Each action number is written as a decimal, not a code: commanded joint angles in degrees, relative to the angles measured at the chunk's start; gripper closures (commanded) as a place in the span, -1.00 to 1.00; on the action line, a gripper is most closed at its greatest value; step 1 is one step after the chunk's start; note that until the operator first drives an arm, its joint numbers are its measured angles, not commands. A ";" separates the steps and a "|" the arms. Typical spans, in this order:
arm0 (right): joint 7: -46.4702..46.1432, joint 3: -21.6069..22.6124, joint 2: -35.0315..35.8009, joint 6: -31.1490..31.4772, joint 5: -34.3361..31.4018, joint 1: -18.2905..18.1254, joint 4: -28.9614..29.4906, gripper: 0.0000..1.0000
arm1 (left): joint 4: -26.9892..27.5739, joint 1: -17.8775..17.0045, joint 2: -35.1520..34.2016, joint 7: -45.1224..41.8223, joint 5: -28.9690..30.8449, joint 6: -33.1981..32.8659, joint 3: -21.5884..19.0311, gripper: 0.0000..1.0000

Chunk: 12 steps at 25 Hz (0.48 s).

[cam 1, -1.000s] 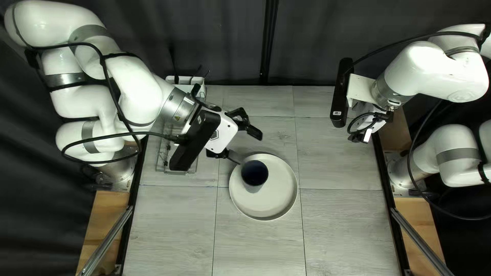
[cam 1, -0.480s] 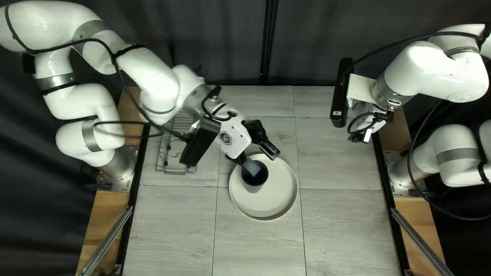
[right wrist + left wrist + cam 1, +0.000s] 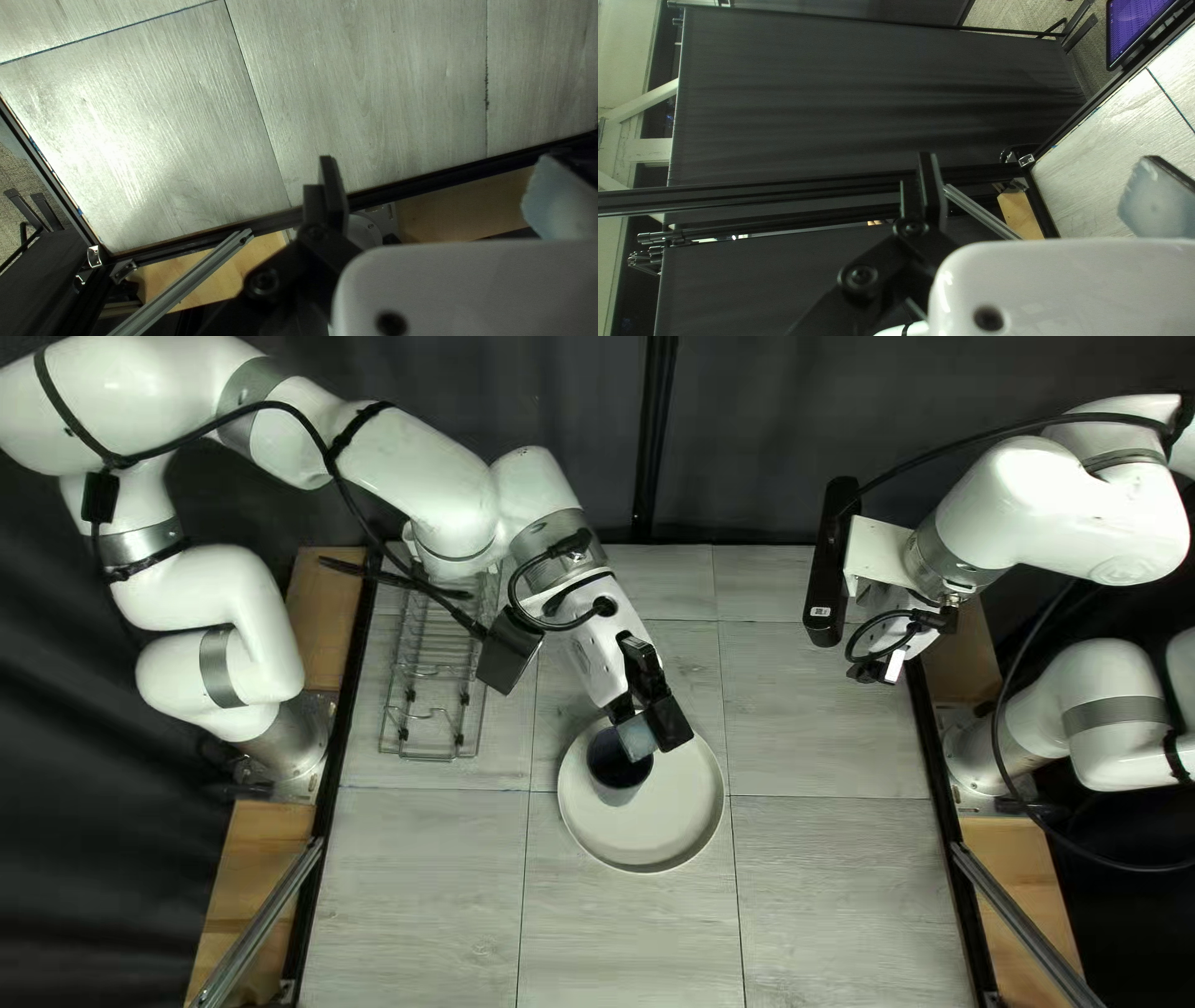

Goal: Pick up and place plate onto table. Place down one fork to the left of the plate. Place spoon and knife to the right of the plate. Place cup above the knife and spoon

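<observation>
Honestly, the left gripper (image 3: 657, 734) is wide open and empty, hanging over the plate (image 3: 679, 815) and the cup (image 3: 619, 765) standing in it; can't tell if gripper and cup touch; the right gripper (image 3: 437, 158) is wide open too, holding nothing, well apart.

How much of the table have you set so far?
The plate looks done: it's on the table. Nothing's in hand: my left gripper is open over the plate, and my right gripper is open too. The cup sits on the plate, so its own spot is left to do. So are the fork, knife and spoon; I can't see them.
</observation>
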 commanded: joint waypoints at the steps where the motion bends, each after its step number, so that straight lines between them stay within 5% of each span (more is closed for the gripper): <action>1: 0.00 0.00 0.00 0.00 0.00 0.00 0.00 -1.00 | -2.39 6.49 2.06 -8.41 -0.03 -0.62 -7.03 -1.00; 4: 0.00 0.00 0.00 0.00 0.00 0.00 0.00 -1.00 | -3.08 13.91 5.13 -21.42 2.56 -0.20 -15.93 -1.00; 7: 0.00 0.00 0.00 0.00 0.00 0.00 0.00 -1.00 | -2.37 17.57 5.91 -28.86 6.17 1.88 -20.48 -1.00; 12: 0.00 0.00 0.00 0.00 0.00 0.00 0.00 -1.00 | 0.92 16.50 6.85 -30.09 7.71 7.77 -18.60 -1.00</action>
